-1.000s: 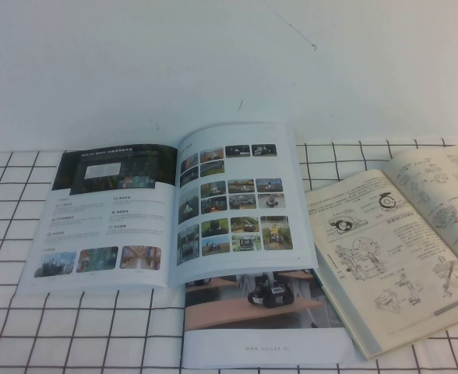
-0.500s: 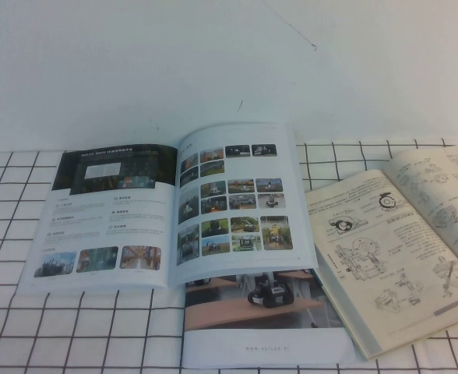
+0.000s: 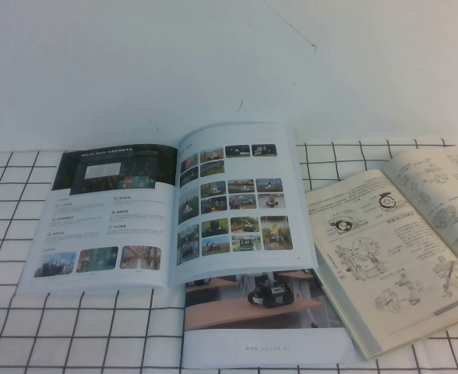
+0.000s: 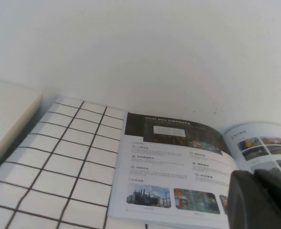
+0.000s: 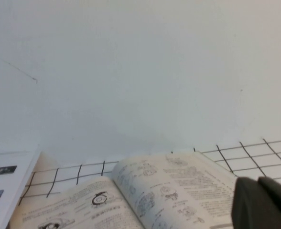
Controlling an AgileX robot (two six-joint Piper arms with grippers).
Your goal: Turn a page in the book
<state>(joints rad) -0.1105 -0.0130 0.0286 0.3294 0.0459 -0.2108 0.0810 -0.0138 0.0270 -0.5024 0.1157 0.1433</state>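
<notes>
Book (image 3: 170,210) open flat, long axis sideways; both end effectors' (image 4: 262,200) (image 5: 264,202) openness unclear.

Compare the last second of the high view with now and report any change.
Nothing visibly changed. The book lies open as before, its page of photos flat. Neither arm enters the high view; the left claw and right claw show only as dark edges in their own wrist views.
</notes>
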